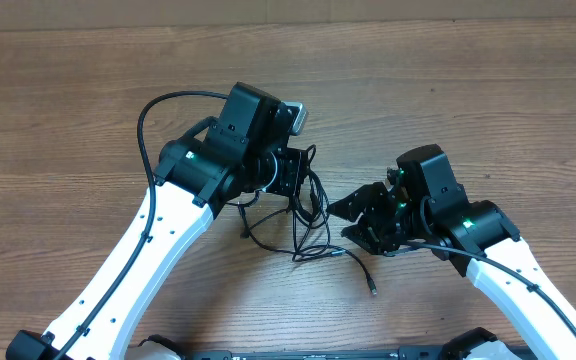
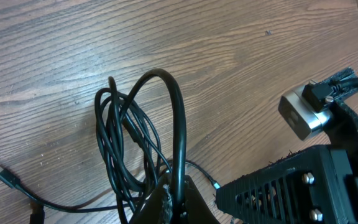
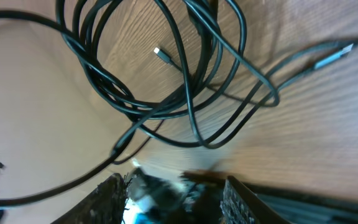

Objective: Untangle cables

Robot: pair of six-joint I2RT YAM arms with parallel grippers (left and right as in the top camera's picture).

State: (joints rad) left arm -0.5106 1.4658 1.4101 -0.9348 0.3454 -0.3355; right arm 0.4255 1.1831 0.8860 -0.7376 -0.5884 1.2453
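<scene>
The cables are thin black cords hanging in a tangled bundle from my left gripper above the wooden table between my two arms. My left gripper hangs over the bundle's upper edge. In the left wrist view it is shut on one cable loop that arches up from the bundle. My right gripper sits just right of the bundle. Seen from the right wrist, it stands open, its fingers apart and below the cables, touching none. The space between them is blurred.
One cable end with a small plug trails toward the table's front. Other plug ends hang above the wood. The right arm's finger and silver camera stand close beside my left gripper.
</scene>
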